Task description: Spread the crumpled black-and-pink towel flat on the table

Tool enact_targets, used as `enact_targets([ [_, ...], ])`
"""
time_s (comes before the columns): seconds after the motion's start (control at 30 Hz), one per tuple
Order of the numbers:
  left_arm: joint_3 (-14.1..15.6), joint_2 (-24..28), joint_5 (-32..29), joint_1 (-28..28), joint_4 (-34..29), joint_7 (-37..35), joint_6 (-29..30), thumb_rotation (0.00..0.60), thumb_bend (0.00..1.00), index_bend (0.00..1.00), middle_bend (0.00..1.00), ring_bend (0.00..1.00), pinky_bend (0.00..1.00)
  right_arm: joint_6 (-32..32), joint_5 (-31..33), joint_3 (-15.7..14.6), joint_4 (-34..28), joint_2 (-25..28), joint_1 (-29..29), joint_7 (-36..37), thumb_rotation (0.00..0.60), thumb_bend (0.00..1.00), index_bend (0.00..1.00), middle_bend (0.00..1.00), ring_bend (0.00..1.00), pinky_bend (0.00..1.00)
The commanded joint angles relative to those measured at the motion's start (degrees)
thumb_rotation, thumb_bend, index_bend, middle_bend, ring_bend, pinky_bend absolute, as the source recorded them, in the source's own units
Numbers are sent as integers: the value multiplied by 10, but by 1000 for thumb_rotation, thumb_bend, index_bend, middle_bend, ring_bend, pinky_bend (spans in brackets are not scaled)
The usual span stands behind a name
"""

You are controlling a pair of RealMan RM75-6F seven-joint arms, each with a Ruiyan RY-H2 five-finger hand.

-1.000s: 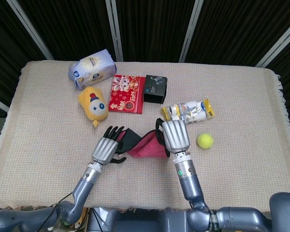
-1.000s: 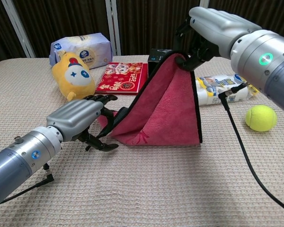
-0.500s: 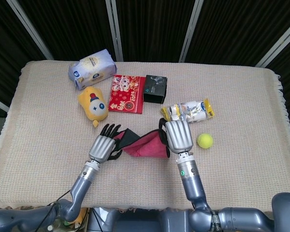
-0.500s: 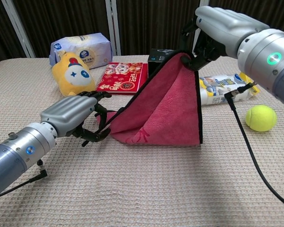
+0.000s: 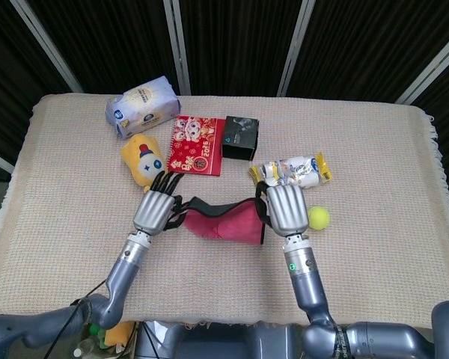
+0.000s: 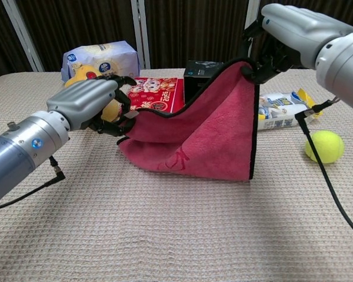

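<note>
Both robot hands, left [image 6: 88,106] and right [image 6: 288,38], pinch the towel [image 6: 206,138] (pink side showing) stretched between them.

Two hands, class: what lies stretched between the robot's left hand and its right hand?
The black-and-pink towel hangs between the left hand and right hand, each gripping a corner; clearest in the chest view.

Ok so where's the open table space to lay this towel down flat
Bare cloth runs along the near edge of the table, in front of the towel, and down both sides. The far middle is crowded: plush toy, red packet, black box, snack bag, tennis ball.
</note>
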Motion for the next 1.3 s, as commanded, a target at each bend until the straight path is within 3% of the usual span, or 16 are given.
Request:
enact_targets([
  [0.03, -18, 14, -4, -16, -16, 16, -2, 600, 425, 667, 74, 0, 0, -1, 0, 0, -5, 12, -6, 9, 600, 636, 662, 1000, 1000, 938],
  [0.2, -40, 30, -15, -35, -35, 38, -6, 600, 477, 682, 81, 0, 0, -3, -3, -1, -11, 31, -15, 27, 600, 636, 661, 1000, 1000, 938],
  [0.4, -46, 43, -28, -47, -48, 64, -6, 600, 570, 706, 94, 0, 0, -8, -3, 0, -17, 53, -24, 46, 600, 635, 662, 1000, 1000, 938],
  [0.6, -57, 59, -27, -67, -60, 89, 0, 600, 581, 709, 102, 0, 0, -11, 0, 7, -22, 72, -29, 64, 600, 636, 662, 1000, 1000, 938],
  [0.77, -84, 76, -40, -89, -78, 105, 1, 600, 582, 709, 109, 0, 0, -15, -2, 23, -23, 85, -24, 76, 600, 635, 662, 1000, 1000, 938],
  [1.1, -120, 108, -100, -111, -121, 99, -11, 600, 584, 713, 111, 0, 0, -56, 19, 64, 17, 88, 14, 108, 600, 635, 662, 1000, 1000, 938],
  [1.3, -141, 137, -165, -125, -152, 64, -60, 600, 593, 719, 123, 0, 0, -85, 25, 73, 65, 79, 35, 141, 600, 635, 662, 1000, 1000, 938],
])
